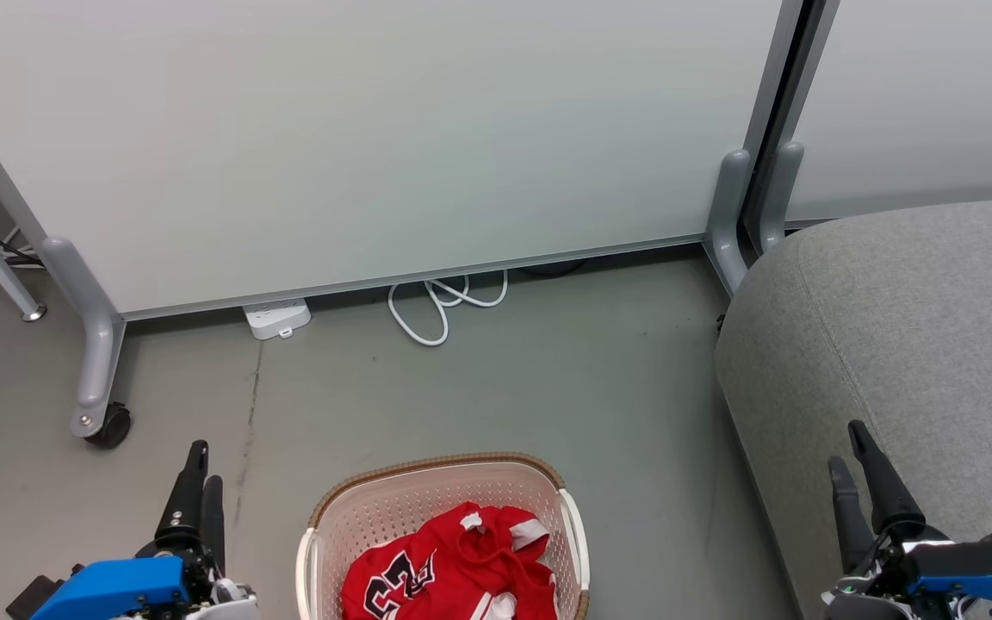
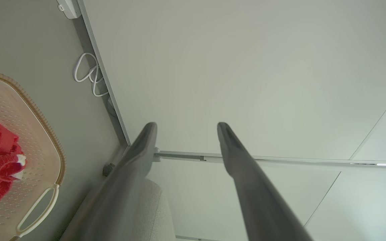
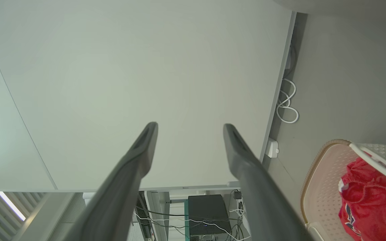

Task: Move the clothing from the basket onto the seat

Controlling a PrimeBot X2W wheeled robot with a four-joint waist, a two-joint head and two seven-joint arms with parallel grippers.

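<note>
At seven o'clock in the head view, the left gripper (image 1: 203, 467) hangs spread and empty. At six, the basket (image 1: 436, 465) holds the red clothing (image 1: 453, 568). At three, the seat (image 1: 909, 344) carries no garment where visible. At five, the right gripper (image 1: 845, 448) is likewise parted and empty. The whole transfer looks yet to be done.

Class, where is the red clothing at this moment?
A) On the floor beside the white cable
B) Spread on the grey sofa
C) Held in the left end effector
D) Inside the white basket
D: the red clothing lies bunched inside the basket, apart from the sofa.
</note>
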